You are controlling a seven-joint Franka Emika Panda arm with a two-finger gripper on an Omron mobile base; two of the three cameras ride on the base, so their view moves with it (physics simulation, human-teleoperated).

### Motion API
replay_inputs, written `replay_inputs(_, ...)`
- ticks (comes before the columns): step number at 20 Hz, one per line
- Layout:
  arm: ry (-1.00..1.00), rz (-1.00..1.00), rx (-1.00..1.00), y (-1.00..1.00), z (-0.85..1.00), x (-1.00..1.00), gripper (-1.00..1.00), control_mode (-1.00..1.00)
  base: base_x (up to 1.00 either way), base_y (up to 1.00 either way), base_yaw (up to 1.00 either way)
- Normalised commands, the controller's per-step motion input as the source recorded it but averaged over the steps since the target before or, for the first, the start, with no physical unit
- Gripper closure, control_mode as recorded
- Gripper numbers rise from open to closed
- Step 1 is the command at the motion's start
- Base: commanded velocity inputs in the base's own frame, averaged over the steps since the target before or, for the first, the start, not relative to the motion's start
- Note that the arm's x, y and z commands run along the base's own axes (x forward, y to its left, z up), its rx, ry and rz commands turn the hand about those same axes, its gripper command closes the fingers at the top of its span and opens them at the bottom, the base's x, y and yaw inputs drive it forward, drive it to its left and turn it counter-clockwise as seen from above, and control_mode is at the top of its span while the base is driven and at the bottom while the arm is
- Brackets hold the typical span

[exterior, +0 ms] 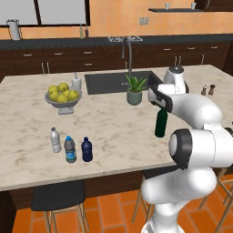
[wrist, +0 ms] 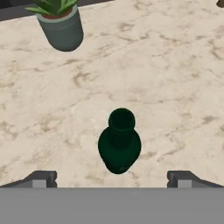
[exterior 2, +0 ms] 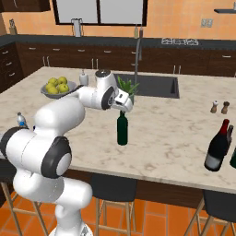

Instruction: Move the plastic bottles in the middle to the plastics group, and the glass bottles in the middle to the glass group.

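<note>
A plain dark green wine bottle (exterior: 160,124) (exterior 2: 122,130) stands upright near the middle of the marble island. My gripper (exterior: 160,109) (exterior 2: 123,111) (wrist: 112,180) hangs just above its neck, open, with the fingertips (wrist: 41,179) spread wide on either side of the bottle top (wrist: 119,146). At the front left stand a clear bottle with a white cap (exterior: 55,139), a grey bottle with a blue label (exterior: 70,149) and, right beside it, the squat navy-blue bottle (exterior: 87,149). The near-black wine bottle with a reddish neck (exterior 2: 217,146) stands at the far right, next to another dark bottle (exterior 2: 233,157) at the frame edge.
A potted plant (exterior: 134,91) (wrist: 61,22) stands just behind the green bottle, in front of the sink (exterior: 113,82). A bowl of yellow fruit (exterior: 63,96) and a soap dispenser (exterior: 76,82) are at the back left. Salt and pepper shakers (exterior 2: 220,107) sit at the right. Stools line the front edge.
</note>
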Motion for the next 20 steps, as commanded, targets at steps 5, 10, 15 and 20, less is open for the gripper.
replay_inputs(5, -0.01, 0.00, 0.00, -0.10, -0.27, 0.12, -1.00, -1.00, 0.00, 0.00, 0.00)
replay_inputs(10, -0.05, 0.00, 0.00, -0.02, -0.15, 0.16, -1.00, -1.00, 0.00, 0.00, 0.00)
replay_inputs(15, -0.05, 0.00, 0.00, -0.06, 0.00, 0.19, -1.00, -1.00, 0.00, 0.00, 0.00)
replay_inputs(20, 0.00, 0.00, 0.00, -0.13, 0.00, 0.06, -1.00, -1.00, 0.00, 0.00, 0.00)
